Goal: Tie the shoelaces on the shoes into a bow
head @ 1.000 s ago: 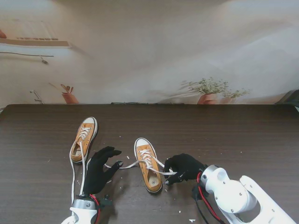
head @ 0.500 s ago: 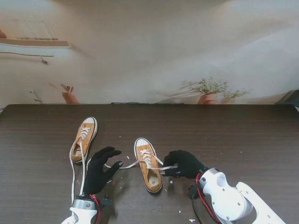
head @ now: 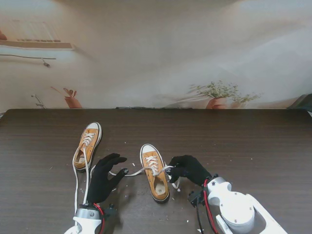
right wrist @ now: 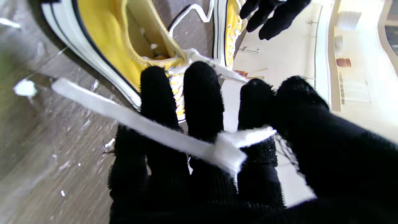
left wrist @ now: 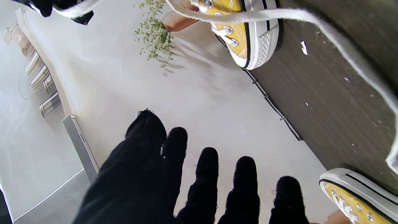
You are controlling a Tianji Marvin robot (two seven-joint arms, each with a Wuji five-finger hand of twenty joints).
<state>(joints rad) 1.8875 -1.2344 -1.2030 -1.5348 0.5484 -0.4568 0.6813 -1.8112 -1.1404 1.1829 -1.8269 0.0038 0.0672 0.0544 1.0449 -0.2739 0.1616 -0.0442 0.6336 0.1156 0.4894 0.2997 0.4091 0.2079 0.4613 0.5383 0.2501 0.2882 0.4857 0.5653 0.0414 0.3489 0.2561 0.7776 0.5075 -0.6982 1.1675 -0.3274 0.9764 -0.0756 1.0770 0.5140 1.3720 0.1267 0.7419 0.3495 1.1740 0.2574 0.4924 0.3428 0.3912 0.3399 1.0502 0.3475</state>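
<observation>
Right hand point(head: 187, 168) pinching lace point(head: 171, 178) beside near shoe point(head: 155, 172).

- No readable text, label, brand, number or sign appears in any view.
- The yellow shoes point(head: 155, 171) show no legible marking on canvas, sole or toe cap.
- The black gloves and white arm housings are unmarked.

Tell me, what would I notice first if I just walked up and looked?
Two yellow sneakers on a dark table: the left shoe farther from me, the right shoe between two black-gloved hands. The right hand holds a white lace across its fingers beside that shoe; the left hand is spread open.
</observation>
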